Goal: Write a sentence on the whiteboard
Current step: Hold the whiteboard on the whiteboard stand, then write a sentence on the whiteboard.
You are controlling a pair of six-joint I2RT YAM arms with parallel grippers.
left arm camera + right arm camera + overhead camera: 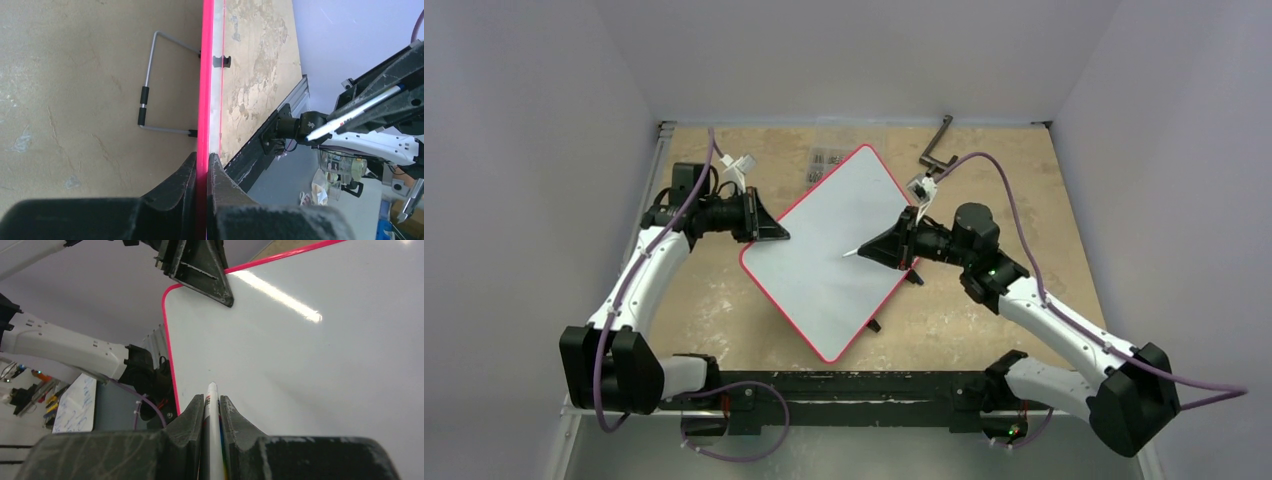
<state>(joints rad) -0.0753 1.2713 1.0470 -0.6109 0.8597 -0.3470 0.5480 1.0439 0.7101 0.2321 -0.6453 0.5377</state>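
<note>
Top external showed the whiteboard (pixel 824 260) propped tilted on the surface (pixel 1034 200), left fingers (pixel 766 225) clamped on its rim, right fingers (pixel 889 245) pinching a marker (pixel 852 254). It seemed stiff, light, slick; edges suited gripping.

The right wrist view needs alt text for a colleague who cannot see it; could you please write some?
The right gripper, shut on a white marker, aims its tip at the blank whiteboard, which carries no lettering yet. At the top, the left gripper clamps the board's red-rimmed edge.
</note>
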